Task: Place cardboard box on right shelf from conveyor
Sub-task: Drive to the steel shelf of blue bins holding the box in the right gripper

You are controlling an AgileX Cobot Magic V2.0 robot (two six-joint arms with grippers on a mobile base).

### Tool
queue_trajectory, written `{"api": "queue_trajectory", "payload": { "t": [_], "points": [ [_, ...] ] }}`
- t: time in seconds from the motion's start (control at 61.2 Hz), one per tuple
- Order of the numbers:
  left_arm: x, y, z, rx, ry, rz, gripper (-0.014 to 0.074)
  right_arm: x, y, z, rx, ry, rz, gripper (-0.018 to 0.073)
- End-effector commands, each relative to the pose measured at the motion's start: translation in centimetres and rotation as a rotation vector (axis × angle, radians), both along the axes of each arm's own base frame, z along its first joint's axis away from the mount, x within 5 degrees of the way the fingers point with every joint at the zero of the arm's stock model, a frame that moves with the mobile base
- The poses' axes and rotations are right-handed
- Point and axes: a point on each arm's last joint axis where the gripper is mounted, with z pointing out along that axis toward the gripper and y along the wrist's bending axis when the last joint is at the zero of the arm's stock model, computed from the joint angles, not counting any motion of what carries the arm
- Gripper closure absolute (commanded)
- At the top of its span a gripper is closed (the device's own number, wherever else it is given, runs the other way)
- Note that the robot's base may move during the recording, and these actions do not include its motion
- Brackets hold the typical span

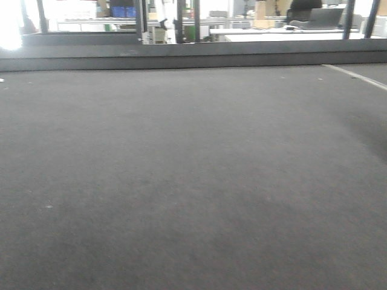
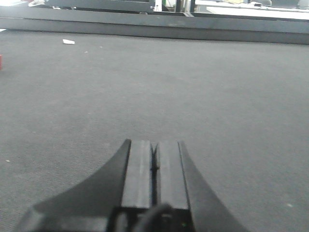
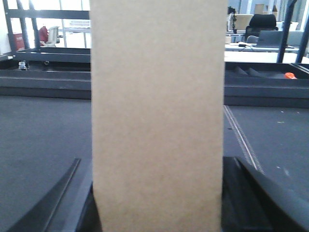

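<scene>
right jaws grip the box (image 3: pixel 158 116) upright, belt (image 1: pixel 193 181) behind it; left jaws shut on nothing, low over the belt. i'd lift straight up before swinging right and squeeze lightly, since slim cardboard likely buckles. shelf not in view.

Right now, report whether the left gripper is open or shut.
Shut. On the left gripper, the fingers meet with no gap, nothing between them, above the conveyor.

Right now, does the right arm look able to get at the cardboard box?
Likely yes: it seems to have it already. The cardboard box stands upright inside the right gripper, whose fingers flank both its sides, with nothing between. The conveyor lies behind it.
</scene>
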Motion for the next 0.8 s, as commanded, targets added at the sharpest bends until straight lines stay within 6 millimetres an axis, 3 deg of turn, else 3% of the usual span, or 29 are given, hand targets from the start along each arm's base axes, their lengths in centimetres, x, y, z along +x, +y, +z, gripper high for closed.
{"api": "queue_trajectory", "payload": {
  "t": [0.0,0.784],
  "points": [
    [-0.01,0.05,0.59,-0.014,-0.083,0.005,0.0713,-0.25,-0.2,1.9,0.004,-0.122,-0.023,0.0491],
    [-0.01,0.05,0.59,-0.014,-0.083,0.005,0.0713,-0.25,-0.2,1.9,0.004,-0.122,-0.023,0.0491]
  ]
}}
